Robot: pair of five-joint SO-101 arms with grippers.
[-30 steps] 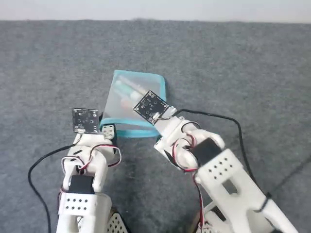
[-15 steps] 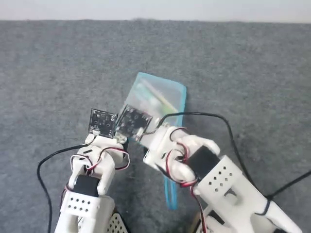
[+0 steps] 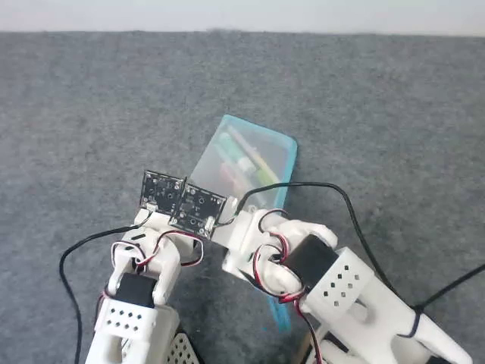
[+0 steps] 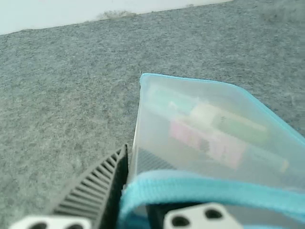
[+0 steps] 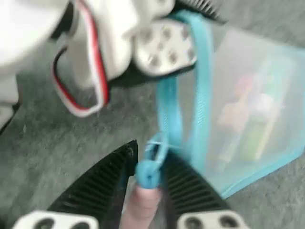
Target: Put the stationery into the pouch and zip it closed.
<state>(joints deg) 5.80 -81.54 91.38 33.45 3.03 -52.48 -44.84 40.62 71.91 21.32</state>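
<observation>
Right gripper (image 5: 149, 157) pinched the zipper pull (image 5: 147, 175), left gripper (image 4: 138, 186) clamped the pouch (image 4: 205, 129); a straight, steady pull seemed best.

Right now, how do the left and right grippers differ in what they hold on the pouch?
The left gripper clamps the pouch by its blue band at a corner; the right gripper pinches only the small zip pull. The left gripper grips flat fabric, the right gripper a narrow tab. Both are shut, at the same end of the pouch.
</observation>
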